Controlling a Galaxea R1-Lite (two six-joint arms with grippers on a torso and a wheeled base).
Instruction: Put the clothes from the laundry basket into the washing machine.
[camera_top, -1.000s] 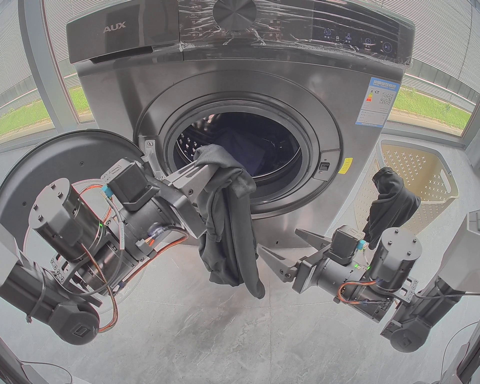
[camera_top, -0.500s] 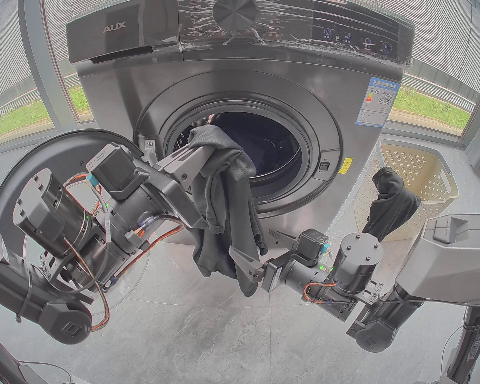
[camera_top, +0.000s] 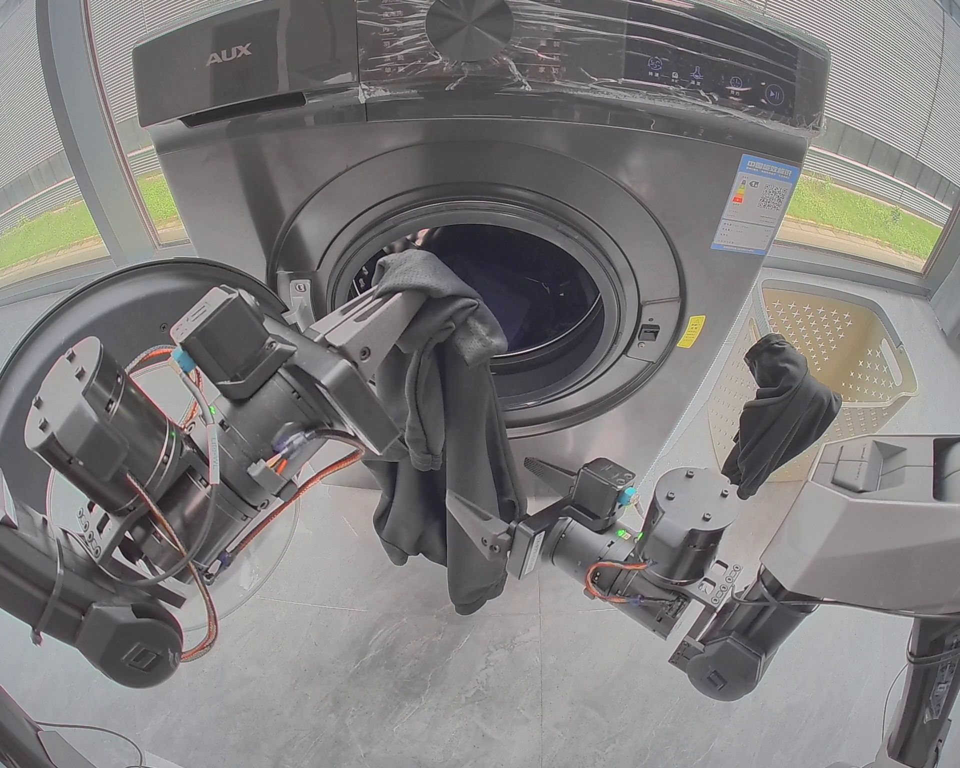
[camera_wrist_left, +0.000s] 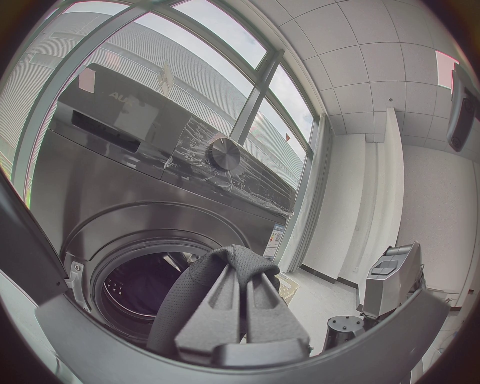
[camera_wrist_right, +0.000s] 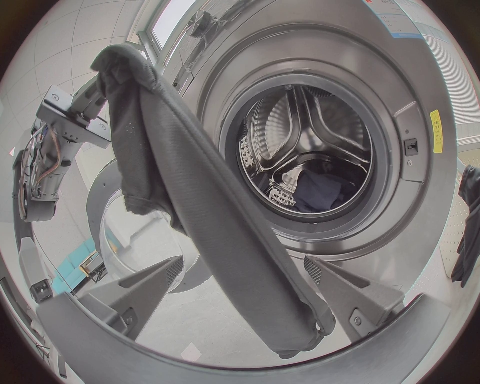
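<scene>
Two arms now work one piece. The left tool (camera_top: 395, 300) is holding the grey garment (camera_top: 440, 420) at the open mouth of the washing machine (camera_top: 600, 180). The right tool (camera_top: 488, 485) has swung in from the basket side, and its spread, empty fingers now straddle the hanging tail. Gathering that tail and feeding it inside looks like the next step. The left tool is clenched on the garment's top fold. Below it the cloth hangs limp and creased in a long drape, apparently clear of the floor. Dark clothes (camera_wrist_right: 320, 192) already lie in the drum. A black garment (camera_top: 780, 410) drapes over the rim of the laundry basket (camera_top: 850, 340).
</scene>
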